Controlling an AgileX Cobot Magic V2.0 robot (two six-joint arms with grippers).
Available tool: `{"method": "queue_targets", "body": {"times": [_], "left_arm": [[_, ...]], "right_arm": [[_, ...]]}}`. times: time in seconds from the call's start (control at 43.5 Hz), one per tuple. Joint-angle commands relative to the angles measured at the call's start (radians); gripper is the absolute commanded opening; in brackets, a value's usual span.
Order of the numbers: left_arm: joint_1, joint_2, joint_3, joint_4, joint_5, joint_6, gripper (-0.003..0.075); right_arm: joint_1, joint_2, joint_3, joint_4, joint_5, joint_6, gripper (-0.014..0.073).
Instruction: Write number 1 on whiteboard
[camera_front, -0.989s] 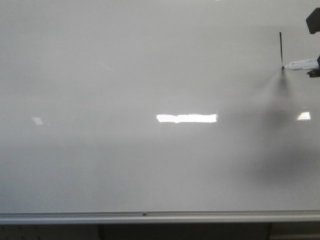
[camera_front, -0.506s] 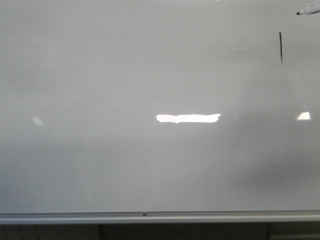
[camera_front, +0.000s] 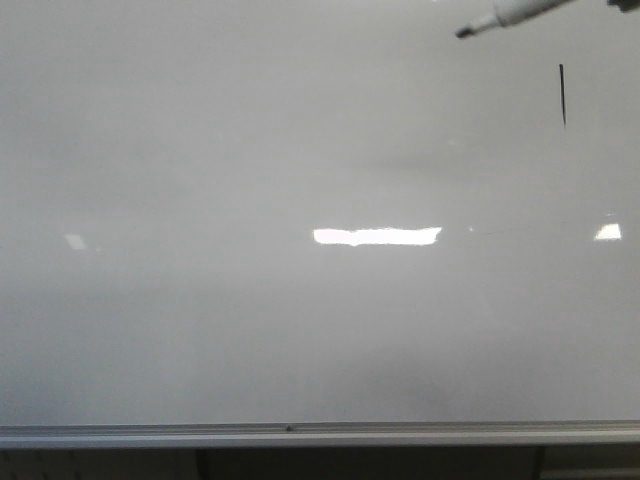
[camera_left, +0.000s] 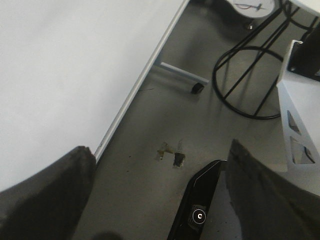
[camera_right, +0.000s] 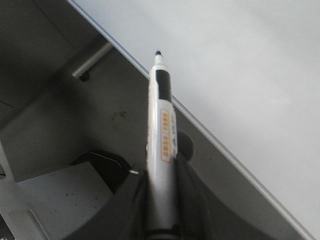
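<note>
The whiteboard (camera_front: 250, 150) fills the front view. The number 1 (camera_front: 562, 95), a thin black vertical stroke, stands on it near the upper right. A white marker (camera_front: 505, 15) juts in from the top right edge with its dark tip pointing left, off the board and left of the stroke. In the right wrist view my right gripper (camera_right: 162, 172) is shut on the marker (camera_right: 162, 115), whose tip hangs over the whiteboard's (camera_right: 240, 65) surface. My left gripper (camera_left: 160, 190) is open and holds nothing, beside the whiteboard's (camera_left: 65, 65) edge.
A silver rail (camera_front: 300, 433) runs along the board's bottom, and bright light glare (camera_front: 375, 236) lies mid-board. In the left wrist view the floor holds a black wire frame (camera_left: 245, 75), a board leg's caster (camera_left: 197, 89), a white perforated bracket (camera_left: 300, 125) and a black device (camera_left: 200, 205).
The marker tip touched the board at the stroke's lower end. It has since lifted off, gone up to the top edge and moved left. The stroke stays unchanged.
</note>
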Motion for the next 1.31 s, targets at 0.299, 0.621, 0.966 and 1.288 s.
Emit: {"method": "queue_targets", "body": {"times": [0.299,0.621,0.966,1.288], "left_arm": [[-0.221,0.154,-0.233,0.009,-0.011,0.077,0.0525],[-0.407,0.353,-0.403,0.089,0.07,0.077,0.0525],[-0.418,0.494,-0.52,0.102,0.084,0.077,0.0525],[-0.418,0.524,-0.521,0.115,0.088,0.077,0.0412]], "right_arm": [[0.201,-0.016,-0.035,0.093,0.09,-0.133,-0.0029],[0.24,-0.016,-0.035,0.093,0.09,-0.193,-0.0029],[0.24,-0.016,-0.035,0.093,0.087,-0.209,-0.0029],[0.24,-0.016,-0.035,0.093,0.087,-0.209,-0.0029]]}}
